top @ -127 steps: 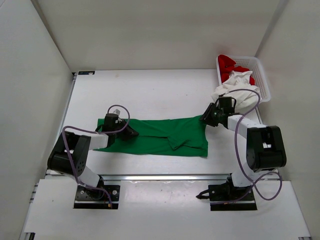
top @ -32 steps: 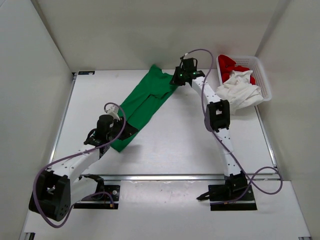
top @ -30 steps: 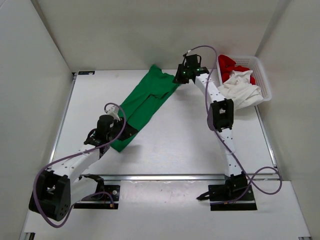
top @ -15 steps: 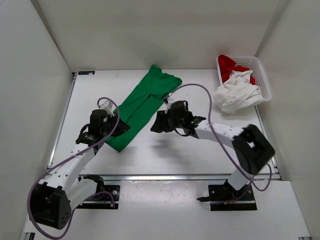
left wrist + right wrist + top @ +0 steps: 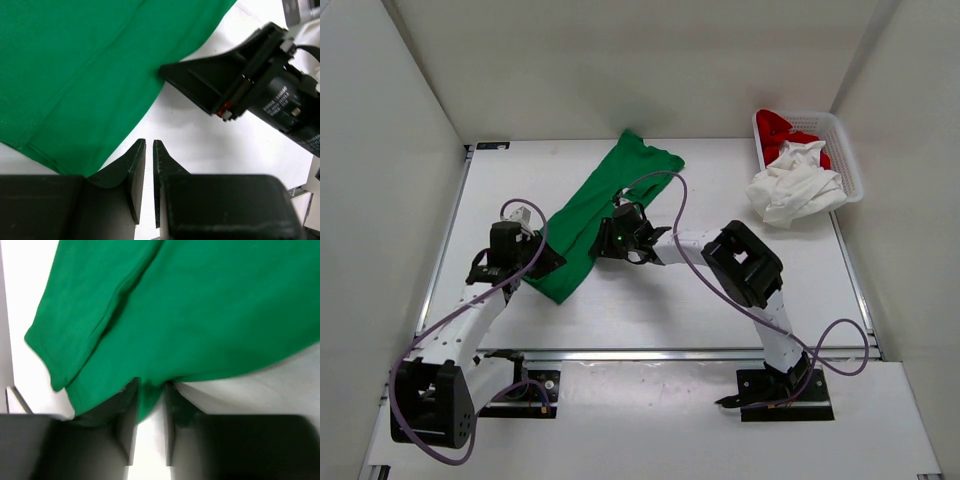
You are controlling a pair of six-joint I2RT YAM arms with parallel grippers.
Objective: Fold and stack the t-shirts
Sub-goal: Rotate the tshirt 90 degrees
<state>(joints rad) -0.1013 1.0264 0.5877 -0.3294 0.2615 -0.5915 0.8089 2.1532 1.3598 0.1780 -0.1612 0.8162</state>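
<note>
Nearest, the left gripper [image 5: 148, 142] sits at the near end of the green t-shirt [image 5: 610, 195]; jaws almost together, a thin slit w/ tabletop [image 5: 720, 300] showing thru it, no cloth seen inside; the fingers hover well above the shirt, not touching it. Midway along, the right gripper [image 5: 150, 384] straddles the shirt's right edge; jaws parted w/ green cloth between, not clearly nipped. The shirt lies as a long diagonal band, near-left to far-centre; prob. light, limp, apt to sag & slide, so best taken at a hem or corner, pinching all layers. Farther right, the white t-shirt [image 5: 795, 185] spills over the mesh basket [image 5: 847, 165] rim; the red t-shirt [image 5: 775, 125] is behind it, mostly covered. Collar, sleeves & layer count of the green: can't tell.
</note>
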